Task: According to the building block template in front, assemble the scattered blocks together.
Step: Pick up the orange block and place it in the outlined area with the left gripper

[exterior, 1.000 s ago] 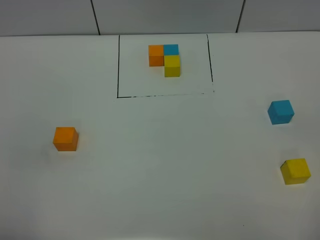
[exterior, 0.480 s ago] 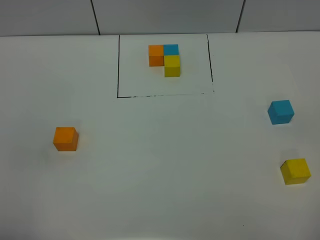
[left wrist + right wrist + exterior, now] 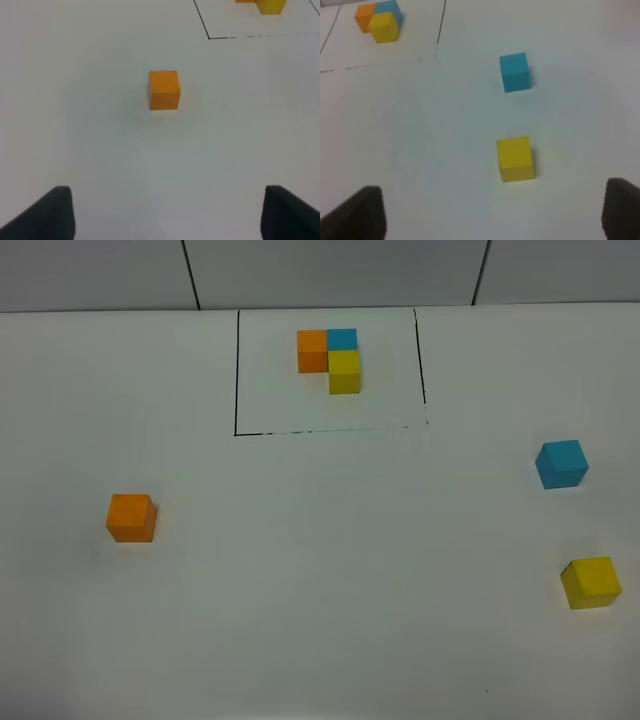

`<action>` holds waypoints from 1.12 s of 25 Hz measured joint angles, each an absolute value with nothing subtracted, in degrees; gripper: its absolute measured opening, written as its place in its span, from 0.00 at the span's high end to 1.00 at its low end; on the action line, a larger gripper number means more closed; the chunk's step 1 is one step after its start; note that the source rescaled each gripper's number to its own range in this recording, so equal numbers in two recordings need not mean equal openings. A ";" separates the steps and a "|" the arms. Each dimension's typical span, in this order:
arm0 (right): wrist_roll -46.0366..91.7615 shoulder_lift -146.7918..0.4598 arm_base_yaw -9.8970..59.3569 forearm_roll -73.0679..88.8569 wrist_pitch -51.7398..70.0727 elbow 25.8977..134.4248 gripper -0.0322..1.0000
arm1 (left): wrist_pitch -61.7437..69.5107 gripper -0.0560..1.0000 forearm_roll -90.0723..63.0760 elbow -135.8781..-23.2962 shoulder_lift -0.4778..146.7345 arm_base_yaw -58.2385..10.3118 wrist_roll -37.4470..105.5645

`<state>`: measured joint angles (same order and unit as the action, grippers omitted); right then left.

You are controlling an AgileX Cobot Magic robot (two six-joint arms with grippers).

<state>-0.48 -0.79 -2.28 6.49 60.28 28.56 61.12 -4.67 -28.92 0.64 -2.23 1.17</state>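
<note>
- Three lie well apart on the white surface (image 3: 330, 560): orange block (image 3: 131, 517) at 9 o'clock, blue block (image 3: 561, 463) at 3, yellow block (image 3: 591, 582) at 4.
- Building block template (image 3: 330, 360) sits at 12 o'clock.
- Left claw (image 3: 165, 215) and right claw (image 3: 490, 215): only cropped dark tips show, spread wide, holding nothing.

The table (image 3: 320, 640) looks smooth, matt and white. The orange cube (image 3: 131, 517), blue cube (image 3: 561, 463) and yellow cube (image 3: 591, 582) have a matt, even finish with smooth faces, and the template cubes (image 3: 331, 358) look the same.
</note>
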 joint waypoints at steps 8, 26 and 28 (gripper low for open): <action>-0.48 -0.79 -2.28 6.49 60.28 28.56 0.24 | 50.55 0.08 -1.57 -29.97 14.64 -2.23 4.11; -0.48 -0.79 -2.28 6.49 60.28 28.56 0.24 | 48.84 0.00 -4.06 -53.96 80.76 -4.24 0.00; -0.48 -0.79 -2.28 6.49 60.28 28.56 0.24 | 48.18 0.00 -3.23 -55.63 85.05 -6.63 -1.20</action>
